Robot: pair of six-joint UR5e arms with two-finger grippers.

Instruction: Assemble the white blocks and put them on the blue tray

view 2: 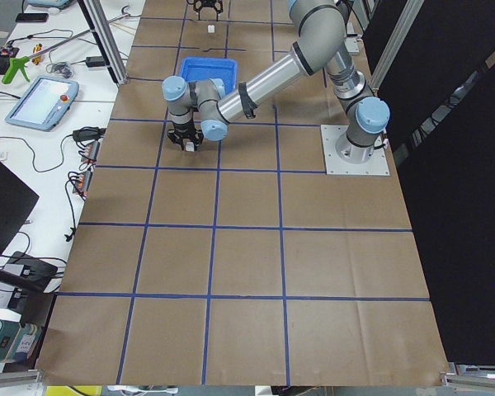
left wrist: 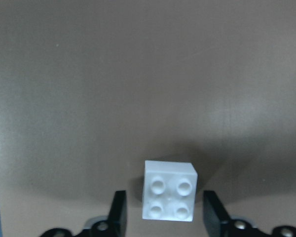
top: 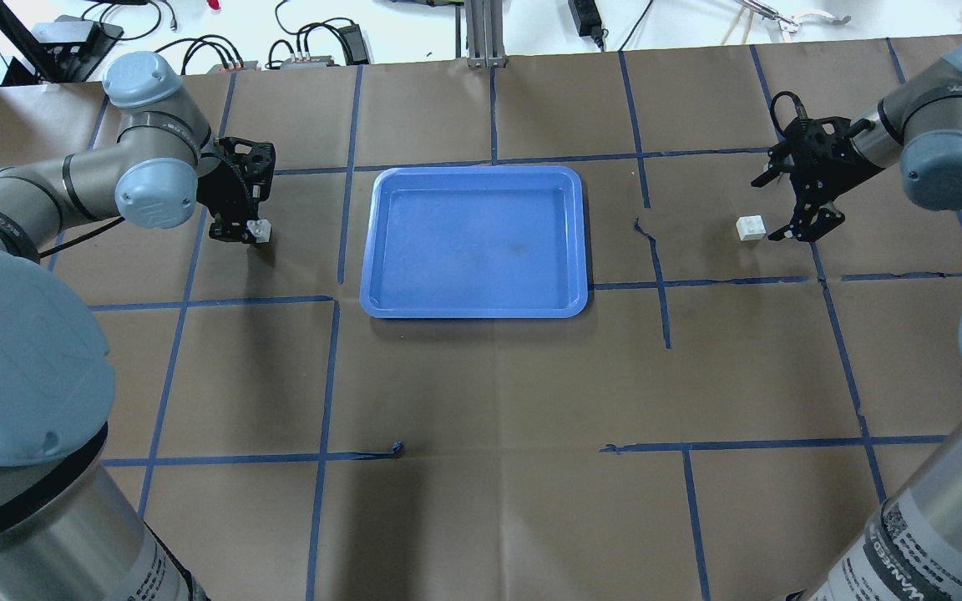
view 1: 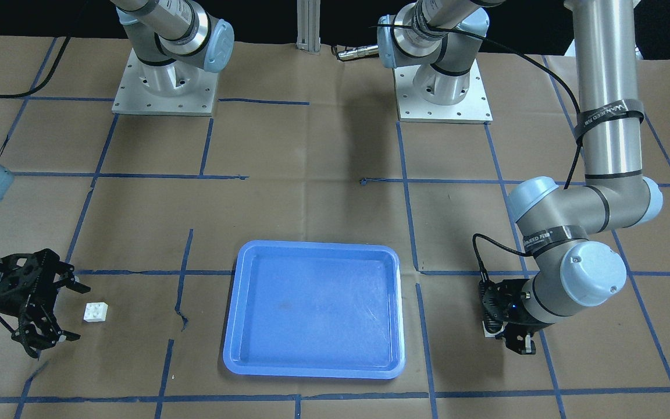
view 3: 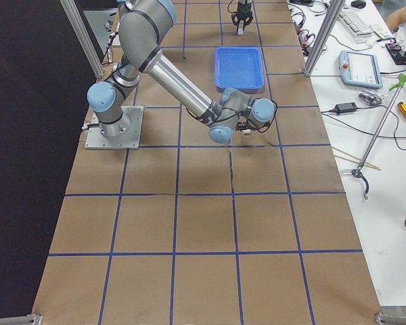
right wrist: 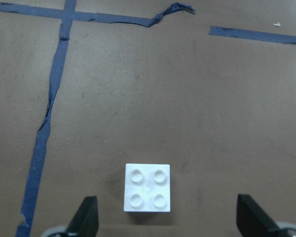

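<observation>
White left block (left wrist: pixel 169 190), right block (right wrist: pixel 147 187): 4 studs up, square, no long axis. We note left gripper (left wrist: pixel 164 198) narrowly parted astride left block, not touching; right gripper (right wrist: pixel 167 202) spread wide, empty.

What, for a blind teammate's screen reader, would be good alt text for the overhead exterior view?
An empty blue tray lies at the centre. On the view's left, the left gripper is lowered over a white block. On the right, the open right gripper stands close beside a second white block. Both blocks are outside the tray.
</observation>
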